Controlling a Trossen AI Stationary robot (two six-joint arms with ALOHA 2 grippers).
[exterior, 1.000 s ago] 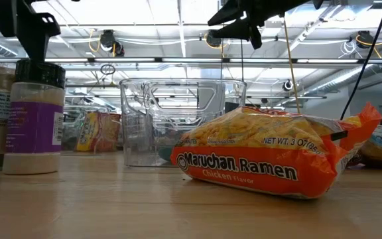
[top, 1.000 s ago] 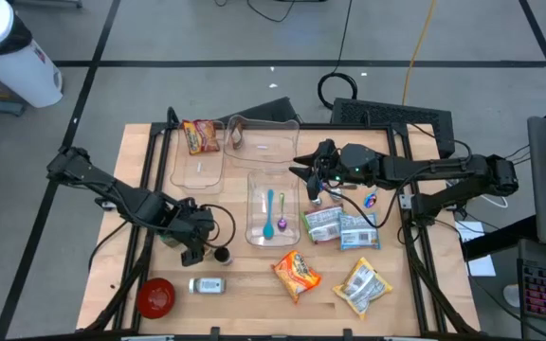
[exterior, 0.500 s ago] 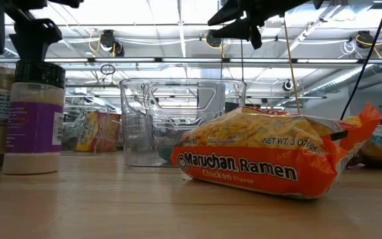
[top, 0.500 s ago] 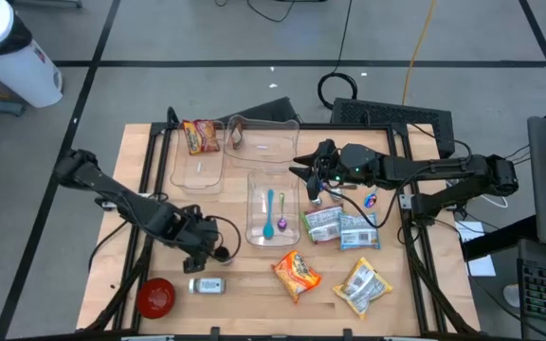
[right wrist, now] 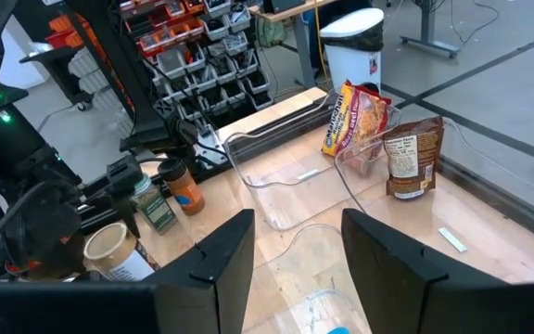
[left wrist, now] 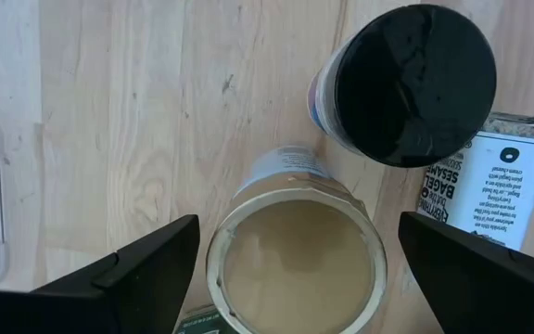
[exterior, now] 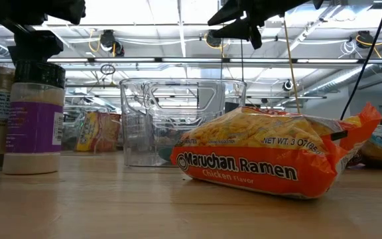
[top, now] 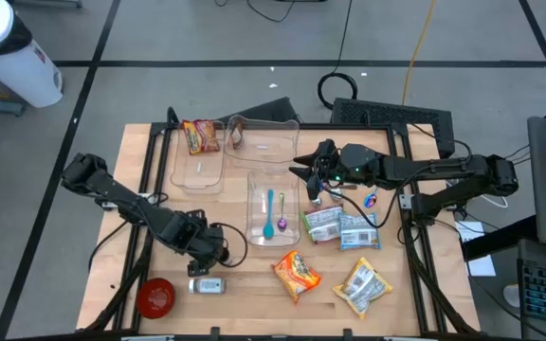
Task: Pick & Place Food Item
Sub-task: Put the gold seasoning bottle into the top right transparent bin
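My left gripper is open, pointing down over the near left of the table. In the left wrist view its fingers stand on either side of an upright tan-topped container without touching it. A black-lidded spice jar stands just beside it, also in the low view. A seasoning jar lies on its side nearby. An orange ramen pack lies flat on the table. My right gripper is open and empty, hovering above the far end of a clear bin.
A red bowl sits at the near left corner. Several snack packs lie at the right. Two more clear bins stand at the back, with a ramen pack and a brown pouch by them. Spoons lie in the middle bin.
My left gripper has moved down over the standing jars and around the tan-topped container.
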